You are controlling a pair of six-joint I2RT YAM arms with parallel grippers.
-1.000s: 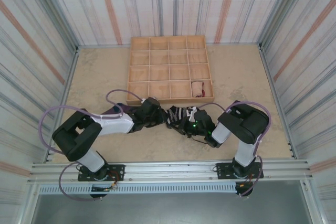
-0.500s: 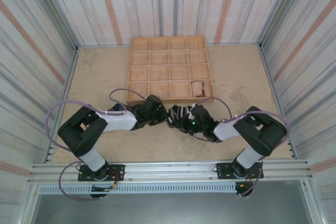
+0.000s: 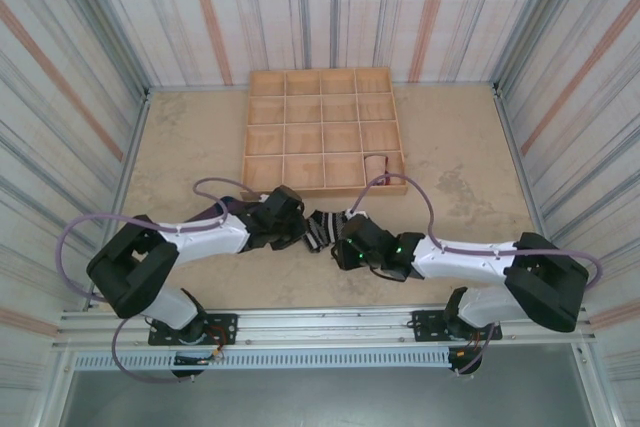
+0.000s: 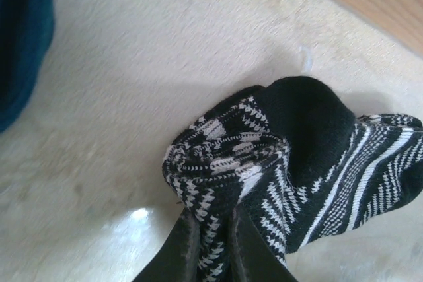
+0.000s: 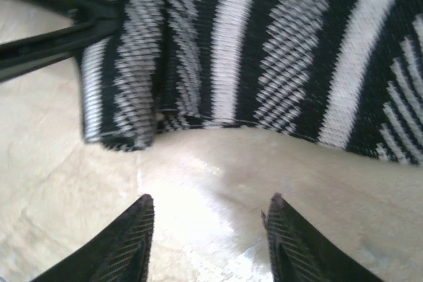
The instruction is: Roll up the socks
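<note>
— Where is the black-and-white striped sock?
— On the table, just before the wooden tray. The left gripper pinches its bunched end; the right gripper is half spread, empty (just beside the sock).
— Advice?
— The right should hold the fabric flat while the left turns slowly, I think.

Your sock, lower right of the left wrist view, is soft knitted cloth, matt black and white. The table is pale, mottled and smooth, with a glossy glare. The tray is bare matt wood. On the right pincer the fingers are black and finely ribbed.
</note>
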